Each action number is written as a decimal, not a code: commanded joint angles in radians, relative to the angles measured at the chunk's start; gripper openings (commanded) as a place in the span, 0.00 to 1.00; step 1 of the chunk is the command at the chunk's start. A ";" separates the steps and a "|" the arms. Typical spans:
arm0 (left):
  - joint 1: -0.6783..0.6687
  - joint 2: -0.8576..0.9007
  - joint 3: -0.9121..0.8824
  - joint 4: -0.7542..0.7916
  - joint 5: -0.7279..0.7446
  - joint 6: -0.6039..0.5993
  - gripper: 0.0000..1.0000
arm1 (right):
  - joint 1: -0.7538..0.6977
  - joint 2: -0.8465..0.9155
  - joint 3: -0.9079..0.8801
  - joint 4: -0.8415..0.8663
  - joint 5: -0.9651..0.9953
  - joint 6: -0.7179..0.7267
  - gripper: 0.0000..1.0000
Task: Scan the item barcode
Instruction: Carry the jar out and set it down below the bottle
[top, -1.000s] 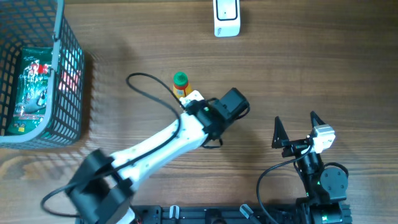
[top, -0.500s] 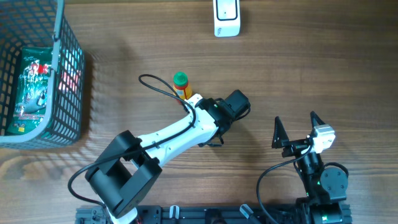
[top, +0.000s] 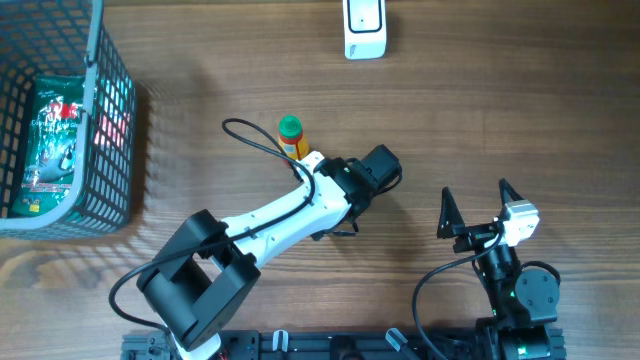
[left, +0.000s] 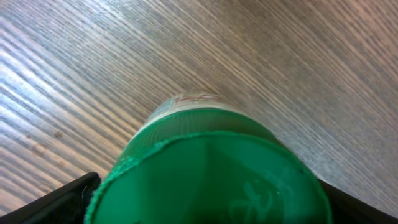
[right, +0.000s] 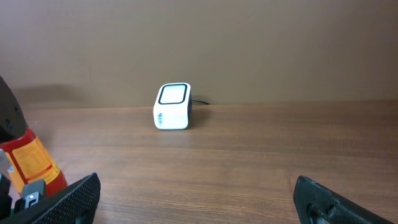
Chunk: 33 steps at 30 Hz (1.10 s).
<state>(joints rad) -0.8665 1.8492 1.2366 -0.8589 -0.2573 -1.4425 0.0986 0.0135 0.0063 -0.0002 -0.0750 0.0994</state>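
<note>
A small bottle (top: 292, 140) with a green cap and an orange-red label stands upright on the wooden table. My left gripper (top: 303, 155) is over another item with a green lid, to the lower right of the bottle. In the left wrist view this green lid (left: 211, 168) fills the space between the two black fingers (left: 56, 202), which stand wide at either edge. The white barcode scanner (top: 364, 27) sits at the far edge of the table. My right gripper (top: 474, 190) is open and holds nothing. Its view shows the scanner (right: 172, 106) ahead and the bottle (right: 31, 162) at the left.
A grey wire basket (top: 95, 100) stands at the far left with a green packet (top: 55, 130) inside. A black cable (top: 250, 140) loops from the left arm beside the bottle.
The left arm's elbow shifted right while its wrist stayed over the green-lidded item. The bottle and the right arm have not moved.
</note>
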 joint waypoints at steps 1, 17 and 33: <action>0.005 -0.016 0.001 -0.036 -0.003 -0.001 1.00 | 0.002 -0.009 -0.001 0.003 -0.012 -0.014 1.00; 0.006 -0.137 0.001 -0.277 -0.006 -0.001 1.00 | 0.002 -0.009 -0.001 0.003 -0.012 -0.014 1.00; 0.152 -0.520 0.002 -0.353 -0.117 0.166 1.00 | 0.002 -0.009 -0.001 0.003 -0.012 -0.014 1.00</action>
<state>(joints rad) -0.7692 1.4090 1.2369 -1.2125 -0.3439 -1.3991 0.0986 0.0135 0.0063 -0.0002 -0.0750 0.0994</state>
